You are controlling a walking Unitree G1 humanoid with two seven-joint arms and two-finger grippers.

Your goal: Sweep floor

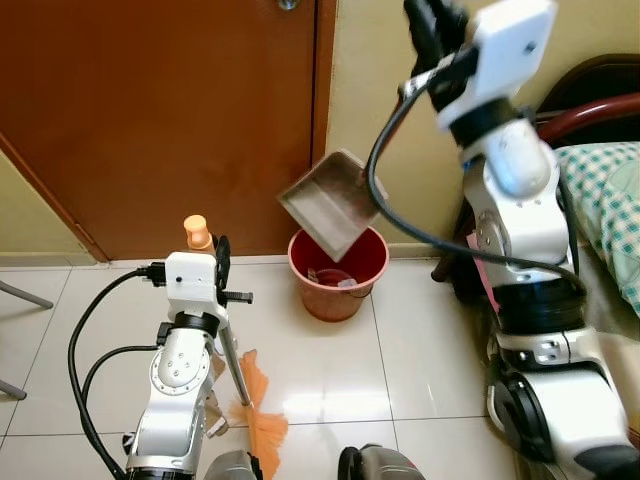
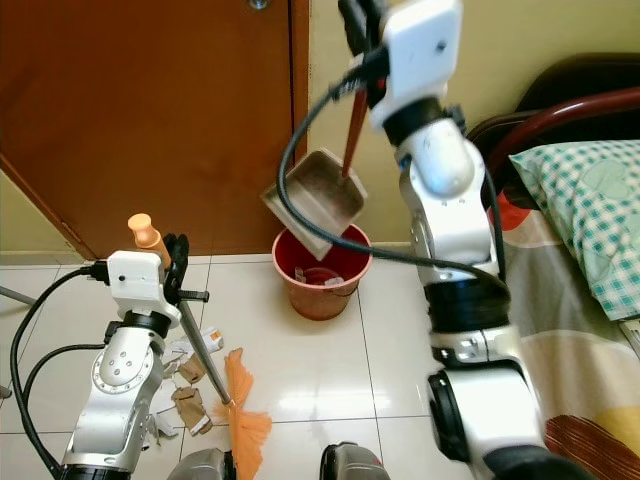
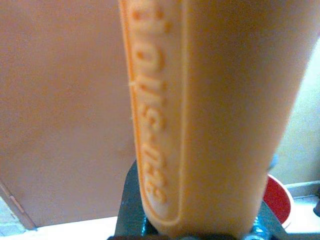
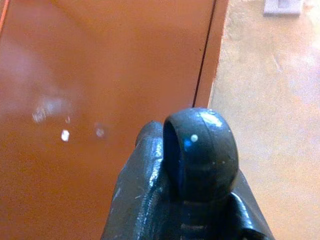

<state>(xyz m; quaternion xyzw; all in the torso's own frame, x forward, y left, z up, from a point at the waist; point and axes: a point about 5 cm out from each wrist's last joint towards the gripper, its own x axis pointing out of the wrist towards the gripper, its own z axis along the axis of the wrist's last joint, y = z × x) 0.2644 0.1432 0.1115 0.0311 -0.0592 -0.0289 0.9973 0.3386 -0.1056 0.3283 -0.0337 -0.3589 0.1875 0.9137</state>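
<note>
My left gripper (image 1: 222,262) is shut on the broom, just below its orange handle tip (image 1: 197,232). The metal shaft slants down to orange bristles (image 1: 262,420) on the tiled floor. That handle (image 3: 200,115) looms large and orange in the left wrist view. Raised high near the door frame, my right gripper (image 2: 357,22) is shut on the dustpan's long reddish handle (image 2: 353,130). The brown dustpan (image 1: 330,205) hangs tilted above a red bucket (image 1: 300,262) by the wall. Scraps of paper and cardboard (image 2: 188,385) lie beside the bristles.
A brown wooden door (image 1: 150,120) stands behind the bucket. To my right are a bed with a checked pillow (image 2: 590,230) and a dark curved headboard (image 2: 560,110). Glossy white tiles (image 1: 420,340) stretch between bucket and bed.
</note>
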